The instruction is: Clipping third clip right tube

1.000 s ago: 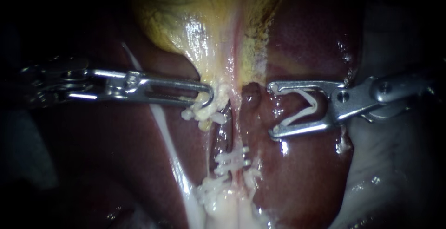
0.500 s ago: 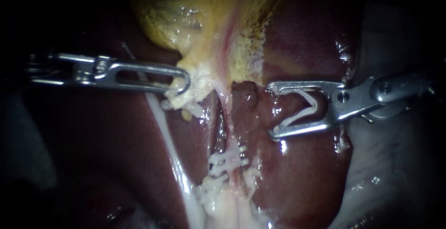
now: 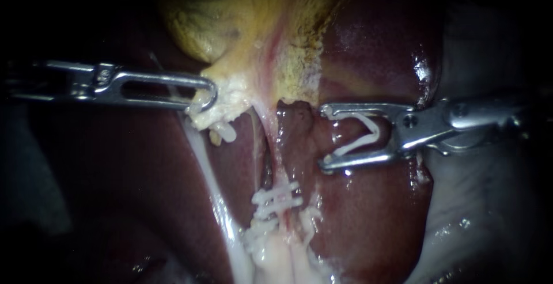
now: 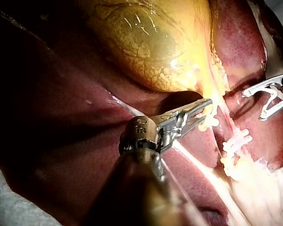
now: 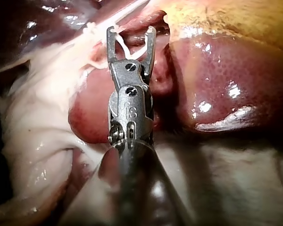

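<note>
Clip [image 3: 357,144], white and bent open, cradled in right instrument's [image 3: 326,136] wide-spread pincer, touching both tips. Right tube [image 3: 280,166] at 9 o'clock of that pincer, apart from it, crossed toward 6 o'clock by two white clips [image 3: 279,196]. At 10 o'clock, left instrument's [image 3: 208,101] pincer pinching pale tissue [image 3: 230,102] under yellow gallbladder [image 3: 259,19]. Dark red liver [image 3: 374,48] all round.

The slender silver left instrument [image 3: 204,102] draws farther left, dragging the gripped pale yellowish gallbladder neck tissue [image 3: 236,95] along. The silver right instrument [image 3: 324,136], holding its open white plastic clip [image 3: 375,134], edges left.
</note>
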Robot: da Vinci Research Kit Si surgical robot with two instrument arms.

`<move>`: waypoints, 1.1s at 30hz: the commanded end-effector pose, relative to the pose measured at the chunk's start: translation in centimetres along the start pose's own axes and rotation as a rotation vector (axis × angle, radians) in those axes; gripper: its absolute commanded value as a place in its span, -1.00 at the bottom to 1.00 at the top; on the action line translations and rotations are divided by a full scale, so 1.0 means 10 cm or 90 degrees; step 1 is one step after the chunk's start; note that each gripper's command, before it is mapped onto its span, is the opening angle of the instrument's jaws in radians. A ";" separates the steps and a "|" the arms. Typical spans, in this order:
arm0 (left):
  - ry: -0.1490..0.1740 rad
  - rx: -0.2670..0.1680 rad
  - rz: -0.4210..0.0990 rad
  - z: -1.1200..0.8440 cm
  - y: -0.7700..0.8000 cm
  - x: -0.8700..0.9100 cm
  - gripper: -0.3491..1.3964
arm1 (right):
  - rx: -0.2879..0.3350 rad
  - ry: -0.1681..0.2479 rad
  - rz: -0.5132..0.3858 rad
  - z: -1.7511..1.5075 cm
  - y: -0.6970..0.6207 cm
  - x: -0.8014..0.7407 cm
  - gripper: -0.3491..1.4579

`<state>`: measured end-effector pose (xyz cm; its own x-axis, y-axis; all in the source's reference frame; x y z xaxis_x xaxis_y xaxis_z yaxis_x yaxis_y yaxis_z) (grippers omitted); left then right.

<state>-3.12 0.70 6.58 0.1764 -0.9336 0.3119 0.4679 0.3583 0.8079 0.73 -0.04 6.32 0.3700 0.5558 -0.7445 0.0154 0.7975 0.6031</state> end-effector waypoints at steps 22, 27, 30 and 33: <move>-0.001 -0.002 -0.001 0.000 -0.006 0.002 -1.00 | 0.041 0.046 0.173 0.073 0.022 -0.014 -0.09; -0.001 -0.002 -0.001 0.000 -0.005 0.002 -1.00 | 0.087 0.102 0.233 0.078 0.024 -0.008 -0.09; -0.001 -0.002 -0.001 0.000 -0.004 0.002 -1.00 | 0.109 0.129 0.263 0.079 0.025 -0.007 -0.10; -0.001 -0.001 0.000 0.000 0.000 0.002 -1.00 | 0.126 0.147 0.283 0.079 0.026 -0.006 -0.11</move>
<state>-3.11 0.69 6.58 0.1746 -0.9337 0.3124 0.4716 0.3579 0.8059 1.45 -0.05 6.75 0.1597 0.8881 -0.4310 0.0905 0.4216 0.9023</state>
